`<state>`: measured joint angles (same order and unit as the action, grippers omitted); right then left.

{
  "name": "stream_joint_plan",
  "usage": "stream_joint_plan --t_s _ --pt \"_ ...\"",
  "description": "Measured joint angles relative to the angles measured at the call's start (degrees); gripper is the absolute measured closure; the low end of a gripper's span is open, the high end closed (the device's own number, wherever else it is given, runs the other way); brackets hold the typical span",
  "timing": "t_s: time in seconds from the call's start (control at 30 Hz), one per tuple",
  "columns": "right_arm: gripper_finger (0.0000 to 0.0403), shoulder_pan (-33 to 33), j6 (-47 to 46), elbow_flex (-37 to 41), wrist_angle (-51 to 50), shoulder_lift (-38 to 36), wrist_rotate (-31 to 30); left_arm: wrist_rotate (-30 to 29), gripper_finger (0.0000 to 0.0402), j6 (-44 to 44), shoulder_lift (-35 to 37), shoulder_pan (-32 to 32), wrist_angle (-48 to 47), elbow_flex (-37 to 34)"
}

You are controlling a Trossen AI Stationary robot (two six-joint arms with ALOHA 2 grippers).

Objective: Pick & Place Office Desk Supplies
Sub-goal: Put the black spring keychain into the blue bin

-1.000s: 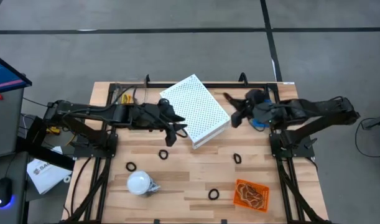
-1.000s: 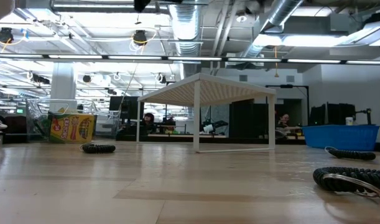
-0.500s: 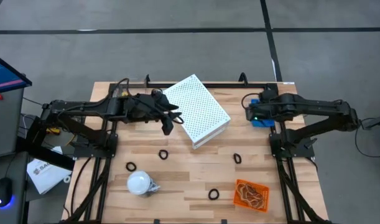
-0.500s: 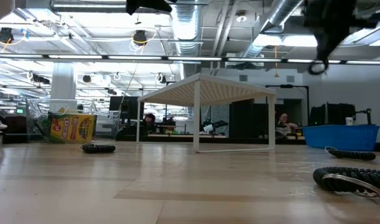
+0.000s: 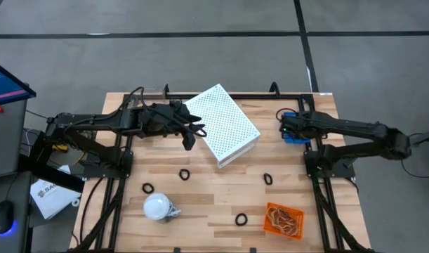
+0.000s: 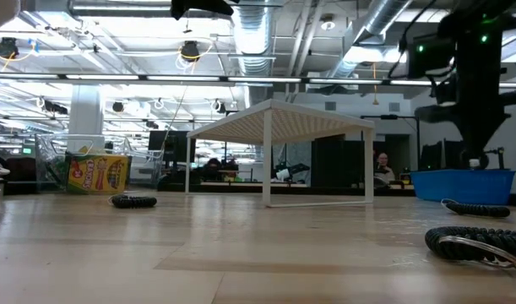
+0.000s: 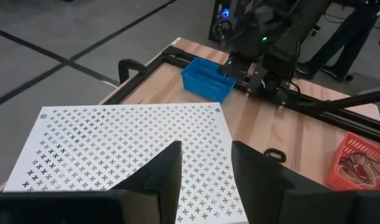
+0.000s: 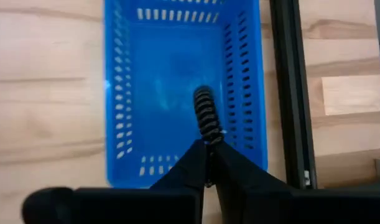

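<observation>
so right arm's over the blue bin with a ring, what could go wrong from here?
1. The right gripper pinches the black ring only by its end above the blue basket; the ring could snag on the fingertips at release.
2. The left gripper hangs open over the white perforated box, not over any supply; lowering there risks hitting or shoving the box.

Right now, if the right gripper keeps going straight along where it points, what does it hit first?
Probably the floor of the blue basket. The right gripper points down into it, pinching a black ring that hangs ahead of its tips, so the ring would touch first. Depth to the floor is unclear.
</observation>
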<state>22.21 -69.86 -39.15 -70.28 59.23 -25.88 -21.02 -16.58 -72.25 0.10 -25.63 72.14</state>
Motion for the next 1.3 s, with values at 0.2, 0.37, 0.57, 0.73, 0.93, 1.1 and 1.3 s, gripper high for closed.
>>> stream_joint_plan --t_s 0.2,0.37,0.57,0.73,0.93,1.1,1.3 --pt "0.0383 3.4 4.0 2.0 3.8 0.0 -0.3 0.0 0.0270 -0.1 0.0 0.0 0.0 0.0" --pt "0.0342 4.1 6.0 2.0 5.1 -0.1 -2.0 0.0 0.0270 -0.2 0.0 0.0 0.0 0.0" --pt "0.0269 4.1 8.2 2.0 6.3 -0.1 -2.3 0.0 0.0270 -0.2 0.0 0.0 -0.1 0.0" --pt "0.0232 4.0 11.7 2.0 11.2 -0.8 -0.8 1.4 0.0270 -0.2 0.0 0.0 -0.6 0.0" --pt "0.0240 -2.8 9.0 1.9 18.0 -6.1 1.4 4.3 0.0270 -1.7 0.0 -1.2 -10.2 0.0" --pt "0.0259 -11.0 6.8 1.9 25.2 -11.7 2.0 8.1 0.0270 -3.0 -0.5 -2.0 -18.5 0.0" --pt "0.0277 -20.6 11.3 1.9 41.5 -15.6 2.8 12.6 0.0270 -3.0 -2.1 -2.0 -18.8 0.0"
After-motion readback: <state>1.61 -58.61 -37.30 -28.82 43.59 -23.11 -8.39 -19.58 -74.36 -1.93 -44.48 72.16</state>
